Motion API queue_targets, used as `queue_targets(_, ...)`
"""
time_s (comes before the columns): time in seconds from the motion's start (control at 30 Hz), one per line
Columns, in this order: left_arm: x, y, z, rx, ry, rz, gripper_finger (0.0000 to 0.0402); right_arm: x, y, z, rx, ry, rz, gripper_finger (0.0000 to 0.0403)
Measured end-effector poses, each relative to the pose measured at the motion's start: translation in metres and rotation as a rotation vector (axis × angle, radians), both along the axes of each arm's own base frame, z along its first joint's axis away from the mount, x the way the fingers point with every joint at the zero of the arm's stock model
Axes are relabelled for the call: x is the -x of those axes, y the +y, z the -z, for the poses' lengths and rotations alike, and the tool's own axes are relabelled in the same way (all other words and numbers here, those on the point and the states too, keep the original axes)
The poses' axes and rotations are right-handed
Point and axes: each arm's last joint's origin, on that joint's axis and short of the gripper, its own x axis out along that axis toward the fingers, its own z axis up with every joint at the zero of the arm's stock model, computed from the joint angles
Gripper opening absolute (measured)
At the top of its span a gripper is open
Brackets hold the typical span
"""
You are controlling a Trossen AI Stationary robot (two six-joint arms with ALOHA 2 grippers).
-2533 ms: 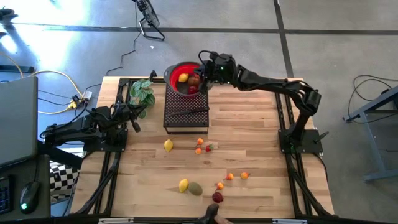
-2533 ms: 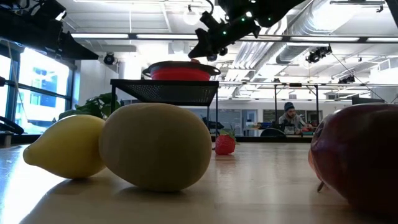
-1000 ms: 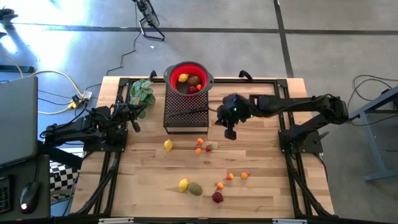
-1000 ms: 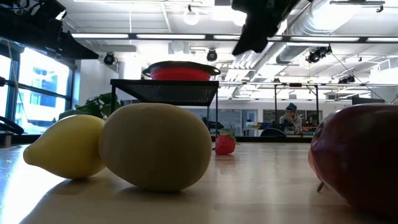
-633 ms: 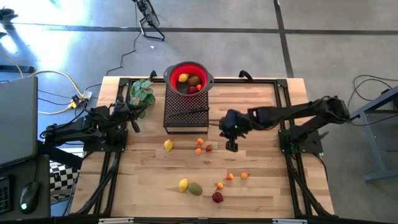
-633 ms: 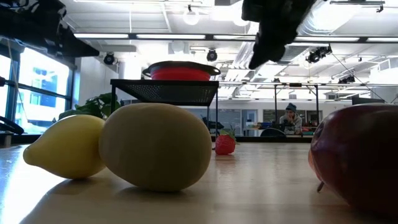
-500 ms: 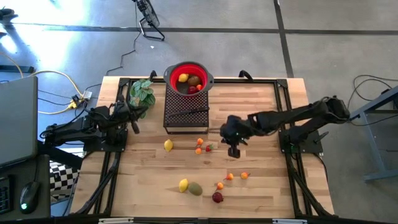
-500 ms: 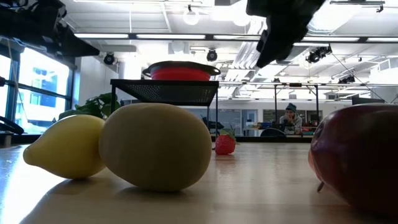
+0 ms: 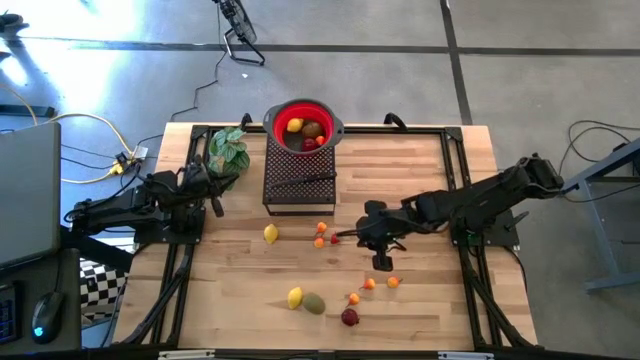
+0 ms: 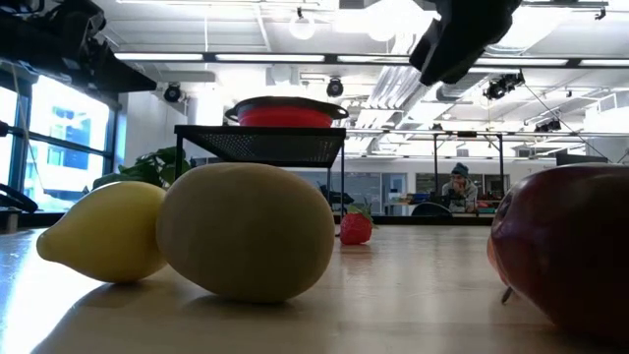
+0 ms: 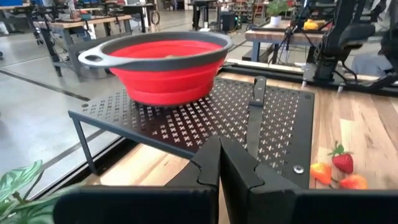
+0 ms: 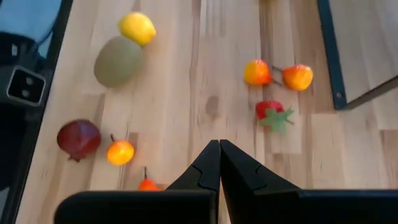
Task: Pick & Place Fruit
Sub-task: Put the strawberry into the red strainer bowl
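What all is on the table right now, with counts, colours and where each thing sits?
Bowl: one, red, grey rim, on the black rack, fruit inside.
Rack: one, black perforated, far middle of table.
Knife: one, black, on the rack.
Plant: one, green, left of the rack.
Lemons: two, yellow, one mid-table, one at the near edge.
Olive fruit: one, beside the near lemon.
Dark red fruit: one, near edge.
Strawberry: one, red, mid-table.
Left gripper: parked at left, fingers shut.
Right gripper: above mid-table fruit, fingers shut.

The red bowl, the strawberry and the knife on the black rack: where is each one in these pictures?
red bowl (image 11: 163, 65), left wrist view, on its outer wall.
strawberry (image 12: 270, 111), right wrist view, on its red body.
knife (image 11: 255, 118), left wrist view, on its dark handle.
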Motion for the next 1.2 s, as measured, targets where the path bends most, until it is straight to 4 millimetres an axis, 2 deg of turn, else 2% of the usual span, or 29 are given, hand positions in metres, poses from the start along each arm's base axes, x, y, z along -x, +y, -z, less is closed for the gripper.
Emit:
queue_targets(0.27, 0.001, 0.0, 0.006, 0.013, 0.063, -0.001, 0.0, -0.007, 0.0, -0.006, -0.022, -0.094, 0.007, 0.0002)
queue_targets(0.6, 0.001, 0.0, 0.005, 0.012, 0.05, -0.001, 0.0, -0.01, -0.011, -0.007, -0.054, -0.092, 0.083, 0.0002)
queue_targets(0.83, 0.001, 0.0, 0.005, 0.037, 0.038, -0.005, 0.0, -0.01, -0.015, -0.003, 0.044, -0.09, 0.166, 0.0007)
queue_targets(0.97, 0.001, 0.0, 0.005, 0.052, 0.029, -0.007, 0.0, -0.014, -0.016, 0.004, 0.052, -0.061, 0.18, 0.0046)
queue_targets(1.2, 0.001, 0.0, 0.005, 0.052, 0.031, -0.007, 0.0, -0.029, -0.015, 0.032, 0.078, 0.011, 0.205, 0.0165)
